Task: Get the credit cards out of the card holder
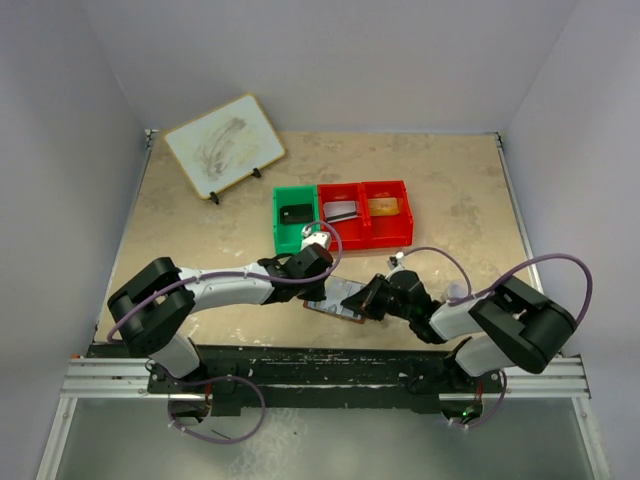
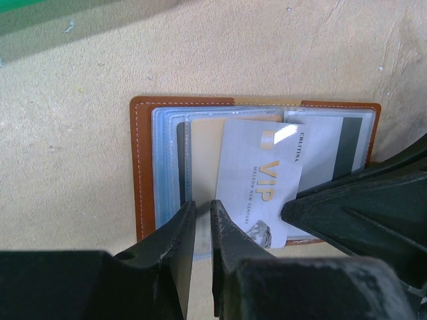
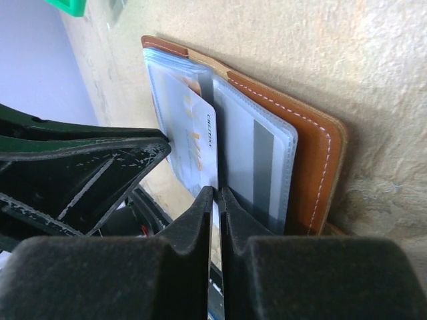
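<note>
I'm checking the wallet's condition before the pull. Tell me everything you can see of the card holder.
The card holder lies open and flat on the beige table. Brown leather with pale stitching round the edge; inside, a stack of clear, blue-tinted sleeves. A silvery VIP card sticks out of one sleeve, tilted. The left gripper seems to pinch the sleeves' edge; the right gripper is shut on the card.

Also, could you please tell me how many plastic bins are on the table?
3, in one row: a green bin at the left, a red bin in the middle, a second red bin at the right. None looks hidden.
</note>
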Motion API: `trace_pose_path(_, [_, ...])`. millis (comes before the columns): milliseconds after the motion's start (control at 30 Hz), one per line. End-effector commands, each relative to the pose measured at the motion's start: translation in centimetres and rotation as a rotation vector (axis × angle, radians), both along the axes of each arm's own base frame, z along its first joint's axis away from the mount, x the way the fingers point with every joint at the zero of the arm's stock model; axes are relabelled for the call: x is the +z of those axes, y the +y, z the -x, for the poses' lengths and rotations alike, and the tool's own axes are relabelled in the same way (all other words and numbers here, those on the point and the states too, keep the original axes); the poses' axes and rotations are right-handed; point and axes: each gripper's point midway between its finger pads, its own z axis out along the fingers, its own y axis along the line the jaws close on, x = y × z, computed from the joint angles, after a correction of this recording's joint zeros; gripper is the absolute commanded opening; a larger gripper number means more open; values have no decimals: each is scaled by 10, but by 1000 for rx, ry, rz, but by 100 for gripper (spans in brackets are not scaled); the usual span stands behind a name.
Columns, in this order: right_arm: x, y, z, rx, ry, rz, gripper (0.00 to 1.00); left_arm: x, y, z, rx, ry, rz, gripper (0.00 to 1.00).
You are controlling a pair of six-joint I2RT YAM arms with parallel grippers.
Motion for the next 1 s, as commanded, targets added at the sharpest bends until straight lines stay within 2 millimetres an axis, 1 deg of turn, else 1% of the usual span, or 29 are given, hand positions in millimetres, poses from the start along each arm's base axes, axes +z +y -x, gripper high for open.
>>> trace_pose_path(0, [1, 3, -8, -35, 15, -12, 11, -22, 24, 11, 14, 51, -116, 13])
trace_pose_path(167, [-1, 5, -10, -27, 18, -10, 21, -22, 24, 11, 10, 53, -117, 13])
trace_pose_path(200, [-3, 5, -10, -34, 28, -5, 21, -22, 23, 11, 10, 52, -116, 13])
trace_pose_path(233, [-6, 4, -10, -40, 42, 1, 21, -21, 23, 11, 10, 52, -115, 13])
trace_pose_path(333, [-11, 0, -9, -63, 67, 0, 12, -20, 22, 10, 10, 50, -114, 13])
trace_pose_path(433, [-13, -6, -5, -81, 72, 7, 8, -20, 25, 10, 19, 45, -115, 13])
trace_pose_path(567, [-13, -11, -4, -60, 49, 53, 2, -21, 26, 11, 19, 48, -122, 13])
trace_pose_path(700, [-11, -15, -5, -38, 26, 109, 2, -18, 24, 9, 15, 40, -120, 13])
trace_pose_path(833, [-22, -29, -2, -77, 60, 173, 4, -13, 22, 4, 8, 23, -120, 13])
trace_pose_path(967, [-21, -27, -2, -66, 57, 175, 5, -8, 20, 3, 1, 14, -119, 15])
